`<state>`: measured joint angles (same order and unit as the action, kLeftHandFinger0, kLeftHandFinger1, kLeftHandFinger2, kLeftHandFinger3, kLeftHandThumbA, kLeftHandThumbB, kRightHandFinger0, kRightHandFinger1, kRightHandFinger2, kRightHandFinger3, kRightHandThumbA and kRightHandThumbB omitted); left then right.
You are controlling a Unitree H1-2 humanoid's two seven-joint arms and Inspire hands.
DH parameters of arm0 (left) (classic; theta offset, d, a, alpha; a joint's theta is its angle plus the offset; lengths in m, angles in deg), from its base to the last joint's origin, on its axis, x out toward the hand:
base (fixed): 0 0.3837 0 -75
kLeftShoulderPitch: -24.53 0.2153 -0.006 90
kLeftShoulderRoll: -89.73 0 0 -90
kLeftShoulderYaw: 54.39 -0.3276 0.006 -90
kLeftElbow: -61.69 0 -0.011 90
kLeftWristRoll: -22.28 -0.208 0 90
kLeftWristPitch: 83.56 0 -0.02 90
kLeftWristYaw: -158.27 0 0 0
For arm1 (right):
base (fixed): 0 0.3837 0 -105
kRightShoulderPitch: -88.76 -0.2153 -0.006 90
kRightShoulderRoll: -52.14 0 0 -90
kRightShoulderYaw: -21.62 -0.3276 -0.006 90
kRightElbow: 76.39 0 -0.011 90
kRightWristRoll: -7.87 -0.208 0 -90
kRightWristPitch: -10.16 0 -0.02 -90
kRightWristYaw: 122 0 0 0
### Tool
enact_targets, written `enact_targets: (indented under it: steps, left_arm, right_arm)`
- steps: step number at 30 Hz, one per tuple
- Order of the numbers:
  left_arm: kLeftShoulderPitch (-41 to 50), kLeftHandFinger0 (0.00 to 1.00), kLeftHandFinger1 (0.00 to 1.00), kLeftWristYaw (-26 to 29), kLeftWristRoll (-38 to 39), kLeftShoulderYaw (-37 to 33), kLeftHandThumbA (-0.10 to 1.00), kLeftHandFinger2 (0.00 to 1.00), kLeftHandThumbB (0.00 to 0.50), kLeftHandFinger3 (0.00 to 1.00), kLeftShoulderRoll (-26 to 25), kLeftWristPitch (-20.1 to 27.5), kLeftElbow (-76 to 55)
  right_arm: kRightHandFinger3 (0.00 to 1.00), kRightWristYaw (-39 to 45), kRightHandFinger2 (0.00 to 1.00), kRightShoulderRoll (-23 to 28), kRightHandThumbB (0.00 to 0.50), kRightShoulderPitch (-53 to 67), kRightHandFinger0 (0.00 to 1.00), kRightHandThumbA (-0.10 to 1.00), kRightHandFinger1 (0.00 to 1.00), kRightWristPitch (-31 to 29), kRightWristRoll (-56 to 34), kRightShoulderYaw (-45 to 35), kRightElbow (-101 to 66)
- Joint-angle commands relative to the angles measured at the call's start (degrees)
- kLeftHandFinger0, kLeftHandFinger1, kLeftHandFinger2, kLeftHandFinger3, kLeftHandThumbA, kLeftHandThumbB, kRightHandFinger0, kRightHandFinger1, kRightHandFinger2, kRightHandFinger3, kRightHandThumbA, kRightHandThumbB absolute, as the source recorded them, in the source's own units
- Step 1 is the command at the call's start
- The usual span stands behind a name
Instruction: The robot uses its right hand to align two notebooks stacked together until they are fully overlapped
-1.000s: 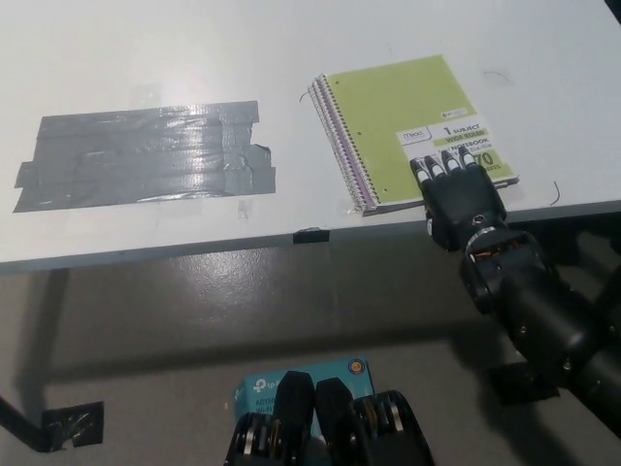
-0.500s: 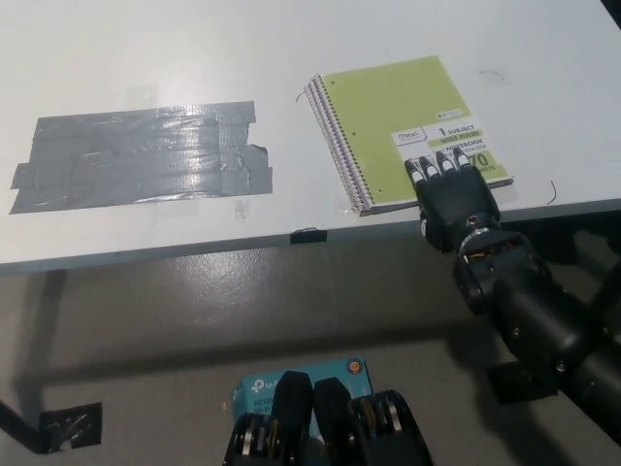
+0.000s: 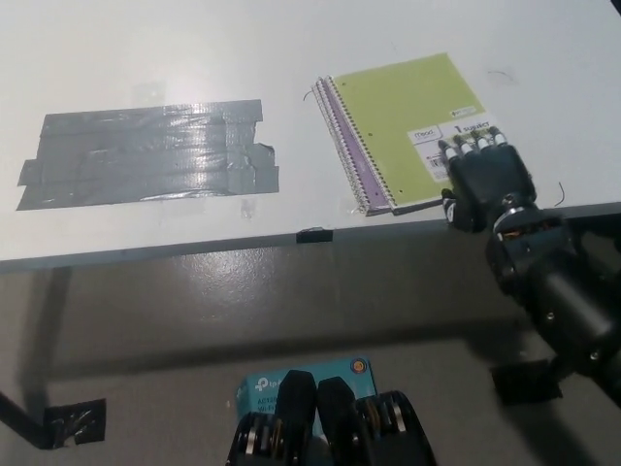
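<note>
A lime-green spiral notebook [image 3: 403,121] lies on the white table [image 3: 146,49] at the right, near the front edge. A purple notebook [image 3: 355,165] lies under it and shows as a thin strip along the spiral side. My black right hand [image 3: 482,180] lies flat on the green notebook's near right corner, covering its white label, with fingers pointing away and nothing held. My white left hand is not in view.
A wide patch of grey tape [image 3: 146,153] is stuck to the table at the left. A small black clip [image 3: 312,234] sits on the front edge. Below the table, a teal box [image 3: 301,381] lies on the grey floor.
My right hand has slid to the right along the notebook's near edge. The stack has shifted slightly right, and the purple strip under the green cover shows wider.
</note>
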<state>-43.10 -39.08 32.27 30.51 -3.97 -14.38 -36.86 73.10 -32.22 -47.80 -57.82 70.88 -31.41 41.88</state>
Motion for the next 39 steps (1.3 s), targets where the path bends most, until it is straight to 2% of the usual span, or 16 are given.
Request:
enact_targets:
  steps: [1,2,6,13,15,17,20,22,25,28,31,32,34,35,37,39]
  left_arm:
    - [1.3,0.78,0.87,-1.02,-0.77,0.1,1.0,0.8,0.5,1.0,-1.64,1.46,-0.28]
    - [1.27,0.76,0.83,-0.62,-0.95,0.29,1.0,0.76,0.5,1.0,-1.42,1.95,0.22]
    - [1.58,0.76,0.8,-1.12,0.11,0.92,1.0,0.72,0.5,1.0,-1.57,2.08,0.68]
    - [1.73,0.78,0.84,-0.93,-0.27,1.01,1.0,0.78,0.5,1.0,-1.94,1.5,1.03]
    - [2.01,0.76,0.83,-0.81,-0.15,1.18,1.0,0.8,0.5,1.0,-1.95,1.28,0.76]
    - [1.96,0.68,0.79,-1.03,-0.03,1.31,1.0,0.78,0.5,1.0,-1.94,2.07,1.51]
    - [2.03,0.7,0.79,-0.72,-0.09,1.56,1.0,0.77,0.5,1.0,-1.96,1.12,1.16]
    - [1.93,0.69,0.79,-1.75,0.89,1.7,1.0,0.76,0.5,1.0,-2.02,1.72,1.96]
    - [2.1,0.74,0.83,-2.27,1.04,1.45,1.0,0.82,0.5,1.0,-2.4,1.08,1.94]
    - [2.27,0.82,0.86,-2.4,1.68,1.77,1.0,0.85,0.5,1.0,-2.18,0.79,2.28]
    - [2.4,0.83,0.87,-2.42,1.76,1.91,1.0,0.84,0.5,1.0,-2.32,0.61,1.91]
    - [2.4,0.79,0.85,-2.28,1.48,1.81,1.0,0.84,0.5,1.0,-2.33,0.72,1.81]
    - [2.0,0.79,0.86,-2.42,1.78,1.85,1.0,0.84,0.5,1.0,-2.29,0.48,2.08]
    - [1.92,0.75,0.81,-2.21,1.78,1.98,1.0,0.81,0.5,1.0,-2.12,0.6,2.34]
    - [1.9,0.71,0.79,-2.04,1.74,1.87,1.0,0.81,0.5,1.0,-1.84,0.76,2.41]
    - [2.58,0.75,0.8,-1.67,1.91,2.0,1.0,0.79,0.5,1.0,-1.37,0.65,1.61]
  right_arm:
    - [1.0,1.48,1.0,1.51,0.467,-4.06,1.0,1.0,1.0,1.18,1.7,-1.42,-2.94]
    - [1.0,1.82,1.0,1.8,0.452,-4.83,1.0,1.0,1.0,0.66,1.5,-1.81,-3.43]
    - [1.0,3.34,1.0,0.98,0.44,-5.98,1.0,1.0,1.0,0.61,-0.91,-4.2,-5.54]
    - [1.0,7.39,1.0,1.15,0.426,-8.64,1.0,1.0,1.0,0.44,-2.82,-7.87,-10.34]
    - [1.0,7.35,1.0,2.19,0.439,-9.1,1.0,1.0,1.0,0.11,-3.82,-9.67,-10.91]
    - [1.0,9.01,1.0,3.23,0.46,-9.49,1.0,1.0,1.0,1.02,-5.13,-11.8,-11.64]
    - [1.0,10.12,1.0,5.87,0.48,-10.12,1.0,1.0,1.0,1.53,-6.08,-14.97,-12.34]
    - [1.0,10.08,1.0,8.4,0.459,-8.81,1.0,1.0,1.0,0.64,-7.95,-17.56,-13.82]
    - [1.0,12.8,1.0,12.72,0.422,-4.91,1.0,1.0,1.0,1.85,-9.42,-21.44,-18.73]
    - [1.0,12.2,1.0,15.13,0.436,-0.91,1.0,1.0,1.0,1.52,-9.62,-23.29,-20.33]
    - [1.0,12.54,1.0,15.88,0.421,1.55,1.0,1.0,1.0,1.73,-11.34,-25.2,-21.65]
    - [1.0,12.43,1.0,16.21,0.414,3.41,1.0,1.0,1.0,2.11,-12.04,-26.13,-22.02]
    - [1.0,12.69,1.0,16.38,0.409,5.14,1.0,1.0,1.0,2.16,-13.3,-27.19,-21.88]
    - [1.0,12.14,1.0,16.2,0.406,6.51,1.0,1.0,1.0,2.13,-13.91,-27.77,-20.9]
    - [1.0,12.19,1.0,16.33,0.405,6.89,1.0,1.0,1.0,2.04,-13.99,-28.1,-20.79]
    - [1.0,9.72,1.0,14.64,0.356,7.79,1.0,1.0,1.0,2.52,-15.17,-29.37,-18.52]
